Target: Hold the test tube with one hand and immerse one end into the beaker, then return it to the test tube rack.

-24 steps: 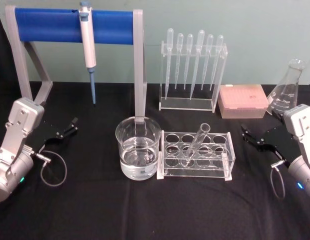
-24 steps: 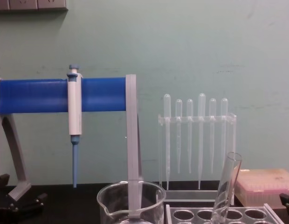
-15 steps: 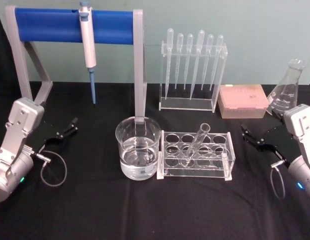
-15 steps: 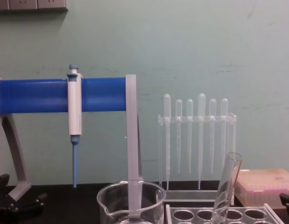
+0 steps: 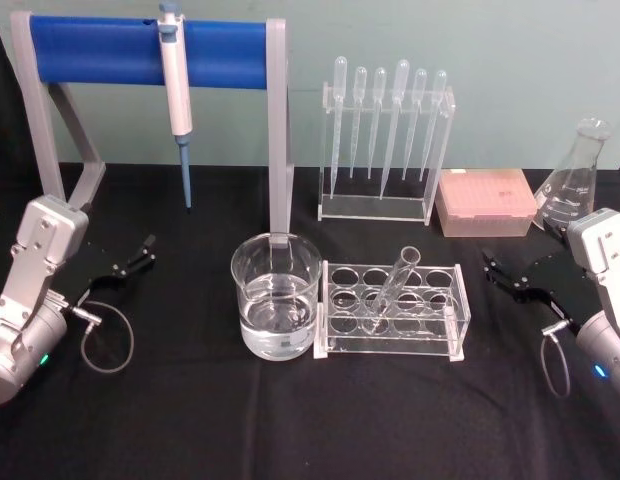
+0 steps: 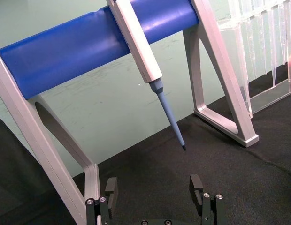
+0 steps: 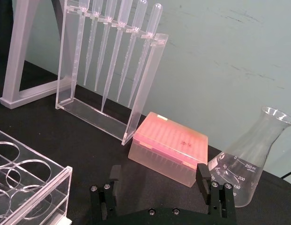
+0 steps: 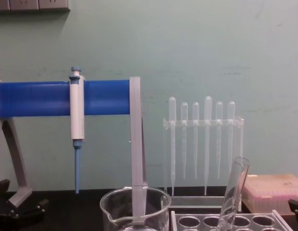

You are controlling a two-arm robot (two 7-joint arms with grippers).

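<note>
The clear test tube (image 5: 393,289) leans in the clear plastic test tube rack (image 5: 430,335), its flared rim tipped toward 1 o'clock and its round bottom down in a front-row hole, with no claw on it. The glass beaker (image 5: 252,300), partly filled with clear liquid, stands just beside the rack at the rack's 9 o'clock on the black tablecloth (image 5: 290,420). The left gripper (image 6: 153,187) hangs low at the beaker's 9 o'clock, well apart from it, jaws spread and empty. The right gripper (image 7: 158,174) sits at the rack's 3 o'clock, near it, jaws likewise parted and holding nothing. A white-and-blue pipettor (image 5: 175,90) hangs from the blue stand (image 5: 100,52) at the beaker's 11 o'clock.
</note>
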